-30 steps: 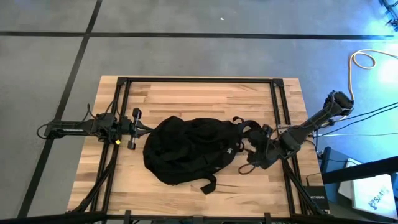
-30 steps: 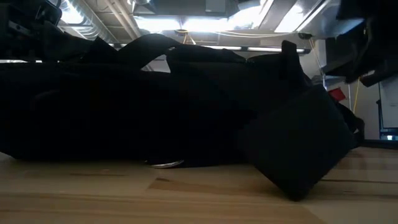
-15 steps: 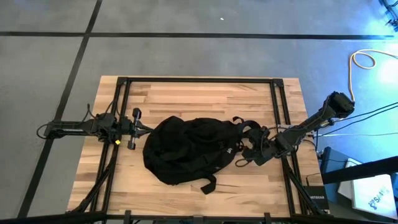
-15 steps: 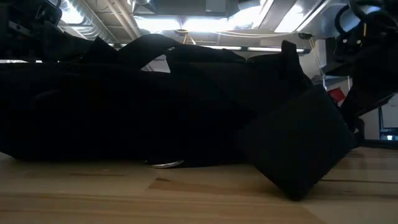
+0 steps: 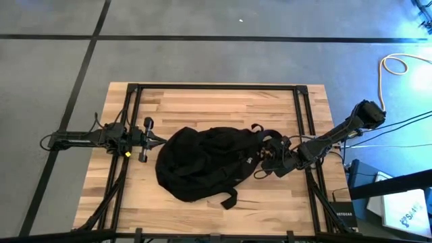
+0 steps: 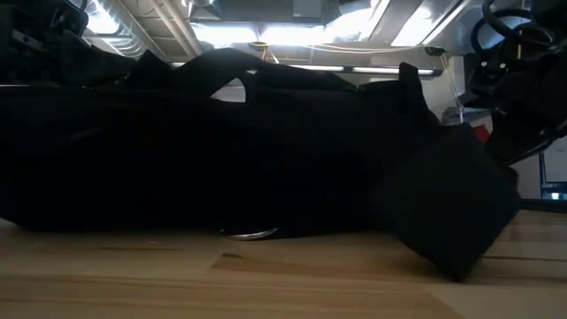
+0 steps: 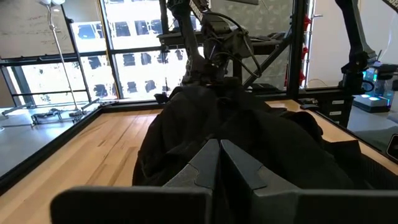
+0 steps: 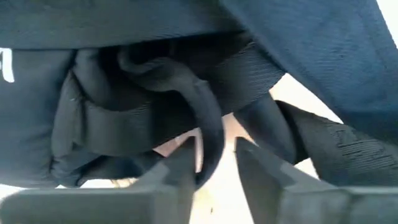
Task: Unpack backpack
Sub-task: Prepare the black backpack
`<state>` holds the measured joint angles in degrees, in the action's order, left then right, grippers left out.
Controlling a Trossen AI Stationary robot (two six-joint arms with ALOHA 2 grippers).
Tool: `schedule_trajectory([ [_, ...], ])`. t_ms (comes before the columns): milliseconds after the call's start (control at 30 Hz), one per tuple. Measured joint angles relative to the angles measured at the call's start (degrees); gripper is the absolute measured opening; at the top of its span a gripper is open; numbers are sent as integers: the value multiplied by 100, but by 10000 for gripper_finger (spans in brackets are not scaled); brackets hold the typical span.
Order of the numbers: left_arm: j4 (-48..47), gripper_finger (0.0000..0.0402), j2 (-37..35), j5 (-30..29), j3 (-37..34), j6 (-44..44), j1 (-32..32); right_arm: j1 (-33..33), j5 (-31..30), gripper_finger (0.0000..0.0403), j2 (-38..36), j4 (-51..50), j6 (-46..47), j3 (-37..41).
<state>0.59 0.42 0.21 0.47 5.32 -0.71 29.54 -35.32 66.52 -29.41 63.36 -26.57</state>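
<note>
The black backpack (image 5: pixel 206 162) lies flat in the middle of the wooden table (image 5: pixel 216 108), its straps (image 5: pixel 260 138) bunched at the end toward the table's right. It fills the low view (image 6: pixel 221 151) and the left wrist view (image 7: pixel 249 130). My right gripper (image 5: pixel 268 159) slants down into those straps and is closing on a narrow black strap loop (image 8: pixel 208 134). At the backpack's left end my left gripper (image 5: pixel 160 140) stays level and shut (image 7: pixel 219 155), holding nothing. My right gripper has a narrow black strap loop of the backpack (image 8: pixel 210 155) between its two fingers, at the backpack's right end. The fingers (image 8: pixel 185 163) come slanting down from the table's right. The loop curves up out of the gap to the strap bundle, and the backpack stays on the table.
Black frame rails (image 5: pixel 302 121) run along the table's right, left and far sides, and the right arm reaches in over the right rail. Bare wood lies beyond the backpack (image 5: pixel 216 101) and in front of it (image 5: pixel 202 212).
My right gripper has come down and moved toward the table's left, into the backpack's straps, and is closing on the strap loop. The strap end of the backpack has shifted a little, the straps drawing together; the left arm has kept still.
</note>
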Motion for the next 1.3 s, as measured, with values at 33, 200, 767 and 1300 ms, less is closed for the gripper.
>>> schedule_trajectory([
  [33, -1, 0, -1, 0, -1, 0, -1, 0, -13, 47, 0, -18, -54, -14],
  [200, -1, 0, -1, 0, 0, 0, -2, 2, -160, 13, 0, -123, -505, -375],
  [767, 1, 0, -1, 0, 0, -2, -2, 4, -1264, 1, 0, -2497, -1385, -2993],
  [1300, 1, 0, 1, 0, -2, -2, -2, -26, -2407, 0, 0, -2878, -2768, -4677],
])
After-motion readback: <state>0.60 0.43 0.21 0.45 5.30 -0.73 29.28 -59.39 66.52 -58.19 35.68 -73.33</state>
